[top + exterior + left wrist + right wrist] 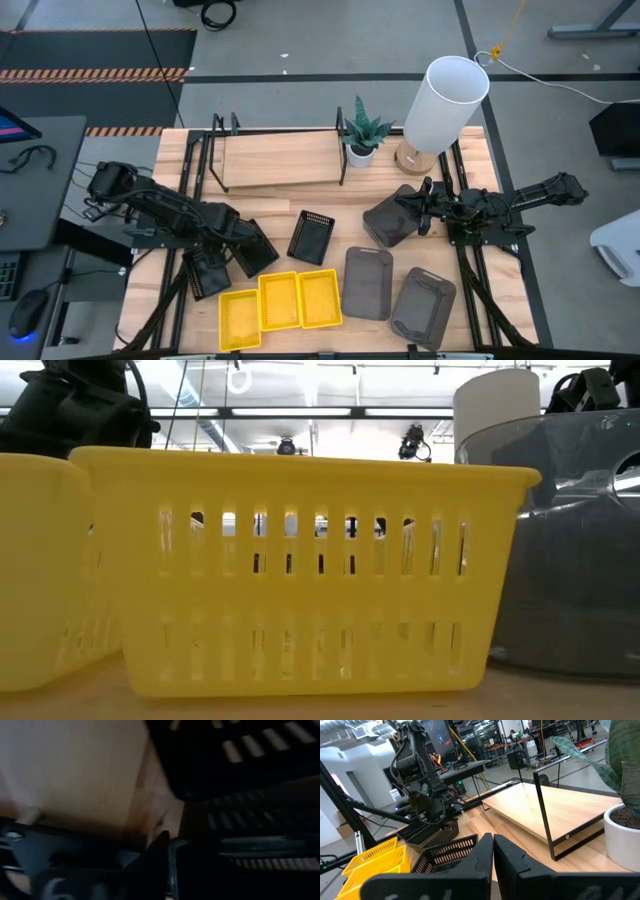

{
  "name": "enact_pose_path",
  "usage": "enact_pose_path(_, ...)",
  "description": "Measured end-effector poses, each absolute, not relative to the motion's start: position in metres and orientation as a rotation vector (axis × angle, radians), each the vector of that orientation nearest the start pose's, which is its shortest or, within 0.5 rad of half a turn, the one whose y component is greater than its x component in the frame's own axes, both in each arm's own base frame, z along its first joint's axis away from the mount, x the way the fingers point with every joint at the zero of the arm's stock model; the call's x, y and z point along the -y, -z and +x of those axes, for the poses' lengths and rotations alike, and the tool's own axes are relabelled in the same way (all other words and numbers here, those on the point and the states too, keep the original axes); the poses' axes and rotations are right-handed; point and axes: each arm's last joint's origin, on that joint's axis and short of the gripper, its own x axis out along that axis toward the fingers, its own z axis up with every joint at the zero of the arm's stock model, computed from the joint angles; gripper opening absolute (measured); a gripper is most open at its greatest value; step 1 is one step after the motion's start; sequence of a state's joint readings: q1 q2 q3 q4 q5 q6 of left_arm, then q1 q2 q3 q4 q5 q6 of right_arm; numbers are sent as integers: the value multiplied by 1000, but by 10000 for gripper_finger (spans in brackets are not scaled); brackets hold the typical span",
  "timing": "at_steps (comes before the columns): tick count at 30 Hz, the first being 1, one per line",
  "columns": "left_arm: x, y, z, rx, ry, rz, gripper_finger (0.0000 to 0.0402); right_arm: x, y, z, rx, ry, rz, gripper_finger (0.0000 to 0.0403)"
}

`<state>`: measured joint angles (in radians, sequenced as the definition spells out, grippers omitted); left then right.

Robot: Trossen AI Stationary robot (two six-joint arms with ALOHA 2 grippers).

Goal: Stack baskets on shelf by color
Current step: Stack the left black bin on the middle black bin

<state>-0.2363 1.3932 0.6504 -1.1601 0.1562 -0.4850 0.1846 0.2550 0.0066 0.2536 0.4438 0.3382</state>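
In the high view my left gripper (232,240) is shut on a black perforated basket (257,250), next to a second black one (208,276). A third black basket (312,237) rests flat on the table. My right gripper (418,208) is shut on nothing, above a dark grey basket (390,220). Two more grey baskets (368,282) (423,307) and three yellow baskets (280,300) lie along the near edge. The shelf (280,158) stands at the far side, its board bare. In the right wrist view the shelf (555,805) lies ahead of my right gripper (493,842). My left gripper holds the black basket by its left rim (240,245), coming from the table's left and slanting down. The basket sits tilted beside the second black one. In the left wrist view its slotted wall (235,810) fills the picture close to the fingers (160,852). My right gripper is empty over the dark grey basket's right-hand part (408,208), reaching level from the table's right. The basket lies flat on the table. The fingers (480,850) are closed on nothing in the wrist view.
A white plant pot (360,152) with a green plant stands at the shelf's right end, and a white lamp (445,100) beside it. In the low view a yellow basket (300,570) fills the foreground. Bare wood lies between the shelf and the baskets.
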Motion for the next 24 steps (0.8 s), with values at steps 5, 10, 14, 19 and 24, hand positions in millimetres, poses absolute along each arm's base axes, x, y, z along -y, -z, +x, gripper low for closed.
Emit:
enact_pose_path(5,43,-153,159,-1928,-178,-248,15,-8,-168,111,48,256,338,19)
enact_pose_path(10,43,-168,164,-1939,-183,-175,12,-8,-168,111,49,256,338,19)
enact_pose_path(14,39,-186,167,-1973,-218,-116,10,-8,-169,111,49,255,338,19)
enact_pose_path(19,31,-210,173,-1996,-258,-79,11,-8,-168,111,49,256,338,19)
enact_pose_path(24,22,-232,182,-1962,-270,-77,11,-8,-168,111,48,256,338,19)
